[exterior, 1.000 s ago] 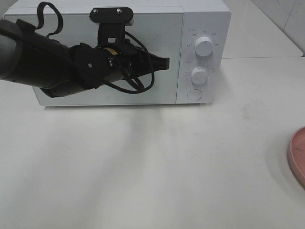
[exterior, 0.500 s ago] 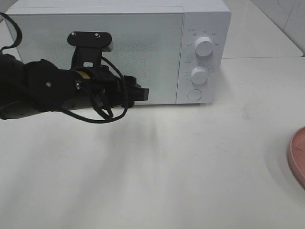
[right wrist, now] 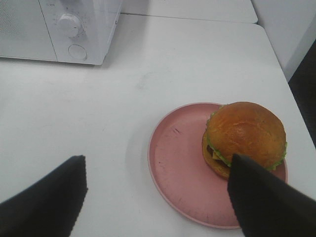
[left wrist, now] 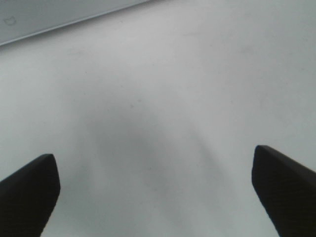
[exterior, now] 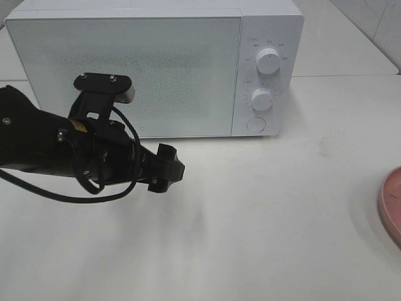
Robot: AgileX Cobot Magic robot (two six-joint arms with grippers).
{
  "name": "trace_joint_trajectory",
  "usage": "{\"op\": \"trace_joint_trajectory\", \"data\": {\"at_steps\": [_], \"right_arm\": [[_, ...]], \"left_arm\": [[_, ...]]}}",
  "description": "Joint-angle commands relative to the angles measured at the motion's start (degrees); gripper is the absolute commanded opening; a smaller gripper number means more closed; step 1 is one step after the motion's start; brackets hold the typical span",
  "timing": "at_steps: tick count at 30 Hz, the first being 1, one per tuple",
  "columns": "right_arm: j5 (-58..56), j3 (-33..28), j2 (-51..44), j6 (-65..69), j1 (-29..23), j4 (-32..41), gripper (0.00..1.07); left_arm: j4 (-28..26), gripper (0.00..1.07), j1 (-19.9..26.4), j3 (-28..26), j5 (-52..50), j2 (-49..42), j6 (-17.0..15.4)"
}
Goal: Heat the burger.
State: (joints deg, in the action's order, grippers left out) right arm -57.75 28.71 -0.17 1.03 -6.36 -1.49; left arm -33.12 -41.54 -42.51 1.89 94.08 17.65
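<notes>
Both grippers were seen spread and empty, the left gripper [exterior: 164, 177] withdrawn from the shut microwave [exterior: 150, 63], while the burger [right wrist: 245, 138] was left on its pink plate [right wrist: 177, 173], unheated.

High camera looks down on microwave [exterior: 150, 69] and table [exterior: 263, 219]. Left wrist views bare tabletop closely. Right wrist shares the microwave's dials.

You have white table [exterior: 263, 219]. Microwave [exterior: 156, 63] stands at its back, door shut. Pink plate [right wrist: 182, 173] lies at right edge, well apart from microwave.
</notes>
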Motion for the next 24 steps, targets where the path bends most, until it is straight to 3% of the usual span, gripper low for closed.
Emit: {"op": "trace_joint_trajectory", "data": {"at_steps": [1,4,5,6,7,8,10,11,13,14,16,17,18,20,21,23,24], "right_arm": [[0.74,-0.17,-1.89,0.06,0.34,-0.29,0.76],[0.74,-0.17,-1.89,0.06,0.34,-0.29,0.76],[0.74,-0.17,-1.89,0.06,0.34,-0.29,0.76],[0.74,-0.17,-1.89,0.06,0.34,-0.29,0.76],[0.74,-0.17,-1.89,0.06,0.34,-0.29,0.76],[0.74,-0.17,-1.89,0.06,0.34,-0.29,0.76],[0.74,-0.17,-1.89,0.06,0.34,-0.29,0.76],[0.74,-0.17,-1.89,0.06,0.34,-0.29,0.76],[0.74,-0.17,-1.89,0.06,0.34,-0.29,0.76],[0.74,-0.17,-1.89,0.06,0.34,-0.29,0.76],[0.74,-0.17,-1.89,0.06,0.34,-0.29,0.76],[0.74,-0.17,-1.89,0.06,0.34,-0.29,0.76],[0.74,-0.17,-1.89,0.06,0.34,-0.29,0.76],[0.74,-0.17,-1.89,0.06,0.34,-0.29,0.76],[0.74,-0.17,-1.89,0.06,0.34,-0.29,0.76],[0.74,-0.17,-1.89,0.06,0.34,-0.29,0.76],[0.74,-0.17,-1.89,0.06,0.34,-0.29,0.76]], "left_arm": [[3.32,0.99,0.00,0.11,5.79,-3.27,-0.11],[3.50,0.99,2.23,0.11,11.00,-5.61,-1.03],[3.50,0.99,5.04,0.11,14.84,-7.10,-2.06],[3.50,0.99,5.04,0.11,14.84,-7.10,-2.06],[3.67,0.99,8.54,0.11,18.74,-8.59,-2.06],[3.67,0.99,8.54,0.11,18.74,-8.59,-2.06],[4.93,0.99,15.07,0.11,24.92,-11.34,-2.06],[4.93,0.99,15.07,0.11,24.92,-11.34,-2.06],[6.88,0.99,21.43,0.11,31.51,-14.09,-2.06],[6.88,0.99,21.43,0.11,31.51,-14.09,-2.06],[9.05,0.99,27.73,0.11,37.24,-17.13,-2.06],[9.05,0.99,27.73,0.11,37.24,-17.13,-2.06],[10.54,0.99,32.03,0.11,40.68,-19.42,-2.06],[11.23,0.99,33.69,0.11,42.34,-20.34,-2.06],[13.01,0.99,37.82,0.11,45.55,-22.86,-2.86],[13.75,0.99,39.42,0.11,46.64,-23.89,-3.32],[15.47,0.99,43.37,0.11,49.10,-26.30,-3.55]]}}
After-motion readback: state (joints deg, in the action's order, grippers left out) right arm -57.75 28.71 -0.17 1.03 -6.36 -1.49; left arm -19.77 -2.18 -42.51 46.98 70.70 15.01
